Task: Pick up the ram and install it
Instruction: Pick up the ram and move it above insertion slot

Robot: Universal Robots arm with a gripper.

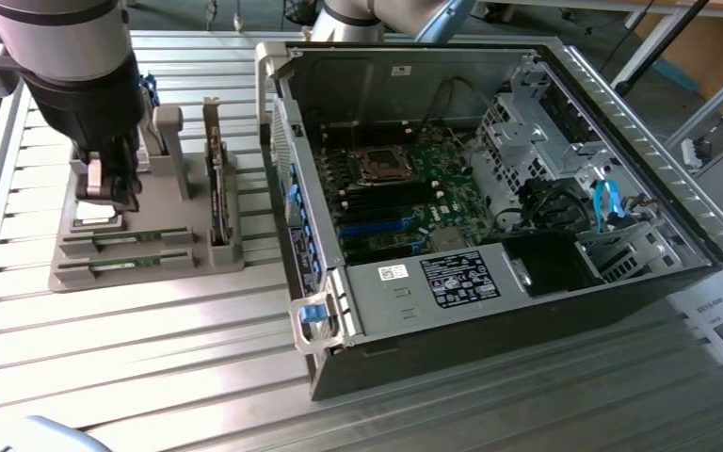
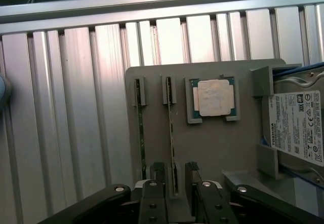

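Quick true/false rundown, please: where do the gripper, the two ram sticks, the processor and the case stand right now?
1. The gripper is open, with one finger on each side of a ram stick. True.
2. That stick is the one farther from the processor. False: it is the nearer one; the other ram stick lies on its far side.
3. Both sticks sit in slots of the gray holder. True.
4. The processor's pocket in the holder is empty. False: the processor lies in it.
5. The computer case is closed. False: its side is open and the motherboard shows.
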